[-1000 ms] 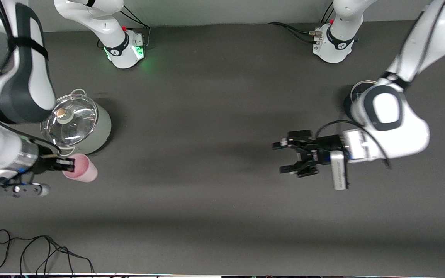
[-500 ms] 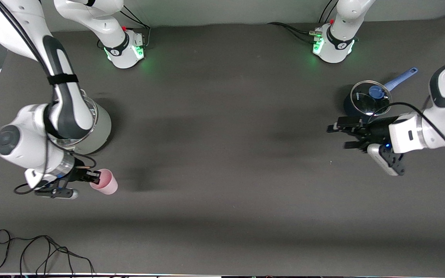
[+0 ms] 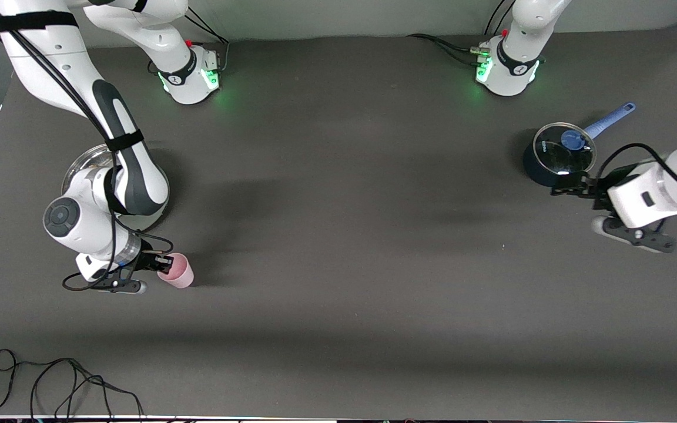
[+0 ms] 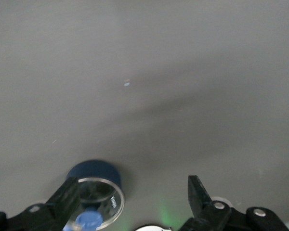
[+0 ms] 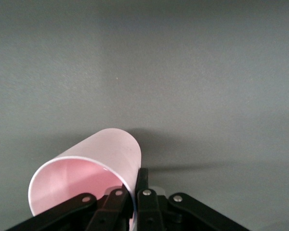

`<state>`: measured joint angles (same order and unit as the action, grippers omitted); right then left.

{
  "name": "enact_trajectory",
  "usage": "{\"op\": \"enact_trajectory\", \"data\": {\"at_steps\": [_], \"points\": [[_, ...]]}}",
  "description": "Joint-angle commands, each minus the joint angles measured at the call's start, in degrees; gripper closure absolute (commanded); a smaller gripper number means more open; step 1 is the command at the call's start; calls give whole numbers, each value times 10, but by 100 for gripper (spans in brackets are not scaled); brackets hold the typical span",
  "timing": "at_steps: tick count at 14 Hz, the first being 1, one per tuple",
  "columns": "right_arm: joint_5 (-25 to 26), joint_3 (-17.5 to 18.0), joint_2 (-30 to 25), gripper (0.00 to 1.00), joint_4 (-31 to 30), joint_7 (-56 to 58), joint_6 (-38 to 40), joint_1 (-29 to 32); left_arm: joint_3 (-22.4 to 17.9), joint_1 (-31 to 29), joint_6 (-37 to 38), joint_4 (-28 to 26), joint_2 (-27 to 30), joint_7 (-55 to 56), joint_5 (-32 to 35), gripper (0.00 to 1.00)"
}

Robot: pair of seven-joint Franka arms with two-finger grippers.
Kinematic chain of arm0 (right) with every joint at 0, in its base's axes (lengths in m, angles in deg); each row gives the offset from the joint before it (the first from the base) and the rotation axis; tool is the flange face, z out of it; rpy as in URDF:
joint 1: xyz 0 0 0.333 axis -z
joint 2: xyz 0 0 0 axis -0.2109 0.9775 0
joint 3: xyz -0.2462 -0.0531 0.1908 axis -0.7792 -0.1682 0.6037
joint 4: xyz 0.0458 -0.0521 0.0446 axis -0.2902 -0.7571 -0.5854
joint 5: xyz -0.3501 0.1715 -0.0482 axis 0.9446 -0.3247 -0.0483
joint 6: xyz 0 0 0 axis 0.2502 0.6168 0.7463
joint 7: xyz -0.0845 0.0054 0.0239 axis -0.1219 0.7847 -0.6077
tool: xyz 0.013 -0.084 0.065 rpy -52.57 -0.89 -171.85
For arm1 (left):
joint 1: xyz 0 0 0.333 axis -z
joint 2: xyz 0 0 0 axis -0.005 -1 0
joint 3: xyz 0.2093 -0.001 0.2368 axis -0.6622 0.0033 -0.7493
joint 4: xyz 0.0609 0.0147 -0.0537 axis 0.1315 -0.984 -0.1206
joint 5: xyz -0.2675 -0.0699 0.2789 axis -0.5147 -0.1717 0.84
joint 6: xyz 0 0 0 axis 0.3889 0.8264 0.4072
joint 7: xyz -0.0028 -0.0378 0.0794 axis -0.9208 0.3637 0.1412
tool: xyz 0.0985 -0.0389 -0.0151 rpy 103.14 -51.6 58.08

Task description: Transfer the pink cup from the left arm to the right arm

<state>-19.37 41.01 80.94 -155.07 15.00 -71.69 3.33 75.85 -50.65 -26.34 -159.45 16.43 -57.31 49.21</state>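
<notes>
Toward the right arm's end of the table, the right gripper (image 3: 162, 262) pinches the rim of the pink cup (image 3: 177, 271), one finger inside the mouth and one outside. The cup tilts, and whether its base touches the table cannot be told. It sits nearer the front camera than the grey lidded pot (image 3: 149, 194), which the arm largely hides.

The left gripper (image 3: 573, 185) hangs with jaws spread wide and empty, beside the dark blue saucepan (image 3: 556, 158) at the left arm's end, well apart from the cup.

The cup looks light, thin-walled and smooth, probably slippery plastic, so a rim pinch seems adequate, though a hold across the body would likely steady it.

Only the right wrist view shows the fingers (image 5: 143, 192) straddling the cup wall (image 5: 113, 154). Only the left wrist view shows the gap between the left gripper's open jaws, with the saucepan (image 4: 97, 185) past them.
</notes>
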Motion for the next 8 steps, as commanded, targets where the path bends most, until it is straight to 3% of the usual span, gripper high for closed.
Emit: {"op": "enact_trajectory", "data": {"at_steps": [1, 2, 3, 4, 5, 6, 8], "points": [[-13, -5, 12, 100, -1, 19, -17, -4, -4, -12, 53, 30, 14, 81, 26, 0], [-13, -5, 16, 100, 0, 19, -18, -4, -4, -19, 51, 33, 14, 81, 28, 0], [-13, -5, 16, 83, 0, 19, -17, -4, -5, -21, 42, 33, 16, 81, 31, 0], [-13, -5, 15, 48, 0, 19, -16, -4, -4, -28, 26, 33, 24, 81, 41, 0], [-13, -5, 10, 22, 0, 19, -13, -5, -4, -35, 12, 30, 30, 81, 42, 0], [-13, -5, 2, 3, 0, 19, -9, -5, -4, -35, 2, 28, 33, 81, 43, 0], [-13, -8, -31, 0, 2, 18, 24, -5, -4, -36, -1, 26, 41, 81, 43, 0]]}}
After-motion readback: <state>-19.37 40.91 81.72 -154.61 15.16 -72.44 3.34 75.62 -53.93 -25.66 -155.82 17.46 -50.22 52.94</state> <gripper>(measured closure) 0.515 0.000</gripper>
